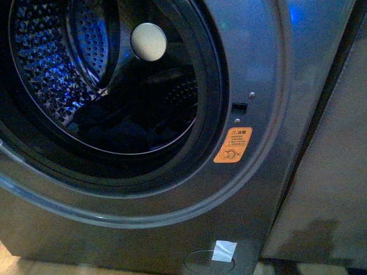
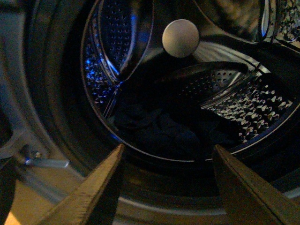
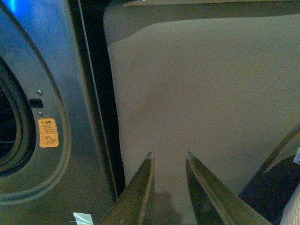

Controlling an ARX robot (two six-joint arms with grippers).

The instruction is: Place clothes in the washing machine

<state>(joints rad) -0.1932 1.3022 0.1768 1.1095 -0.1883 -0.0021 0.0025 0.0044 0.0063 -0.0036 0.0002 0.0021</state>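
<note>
The grey washing machine (image 1: 252,69) fills the front view, its round porthole open onto the perforated steel drum (image 1: 40,63). The dark navy clothes (image 1: 123,133) lie crumpled at the bottom of the drum, also seen as the clothes (image 2: 164,133) in the left wrist view. My left gripper (image 2: 168,152) hangs open just outside the drum mouth, nothing between its fingers. My right gripper (image 3: 169,159) is open and empty, off to the side of the machine in front of a beige panel (image 3: 206,93). Neither gripper shows in the front view.
An orange warning sticker (image 1: 233,145) and the door latch slot (image 1: 239,107) sit beside the porthole rim. A white tape patch (image 1: 224,251) marks the machine's lower front. A pale round knob (image 1: 148,41) sits at the drum's back. The beige panel (image 1: 327,183) stands beside the machine.
</note>
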